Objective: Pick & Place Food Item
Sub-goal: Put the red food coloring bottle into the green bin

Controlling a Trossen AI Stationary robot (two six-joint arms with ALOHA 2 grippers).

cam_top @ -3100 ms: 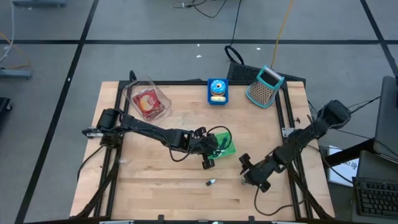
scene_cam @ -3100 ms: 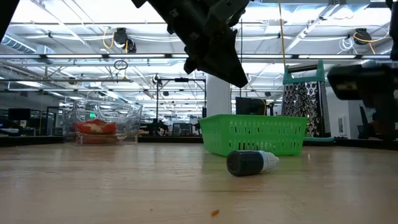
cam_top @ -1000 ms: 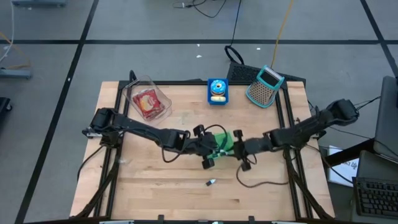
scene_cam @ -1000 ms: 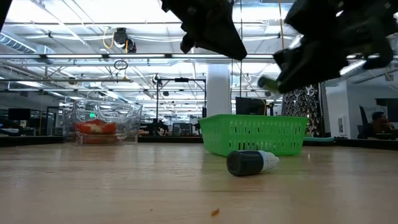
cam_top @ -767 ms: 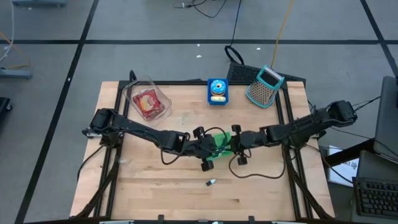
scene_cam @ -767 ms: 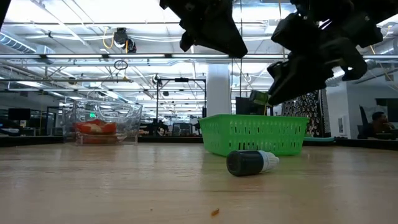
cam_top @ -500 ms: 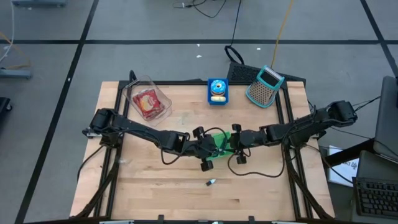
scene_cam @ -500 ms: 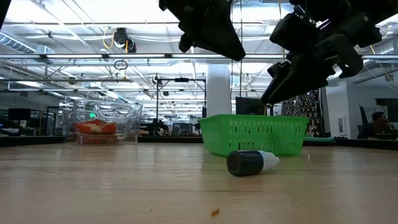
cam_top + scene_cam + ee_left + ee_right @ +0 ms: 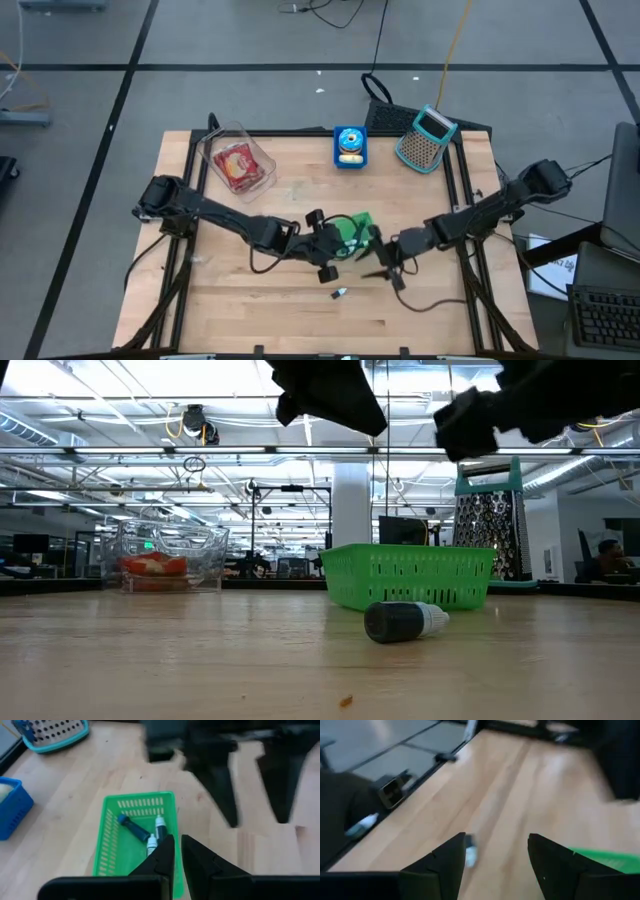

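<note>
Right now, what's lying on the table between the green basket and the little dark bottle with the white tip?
Nothing: in the high view, bare wood separates the green basket from the small bottle. The right pincer hangs open beside that stretch.

A wooden counter (image 9: 250, 300) is seen, edged by a black frame. On it are set a clear tub (image 9: 236, 160), a blue box (image 9: 349, 146), a grater (image 9: 426, 139) and a green basket (image 9: 352, 234). A small vial (image 9: 340, 293) lies loose near the front edge.
</note>
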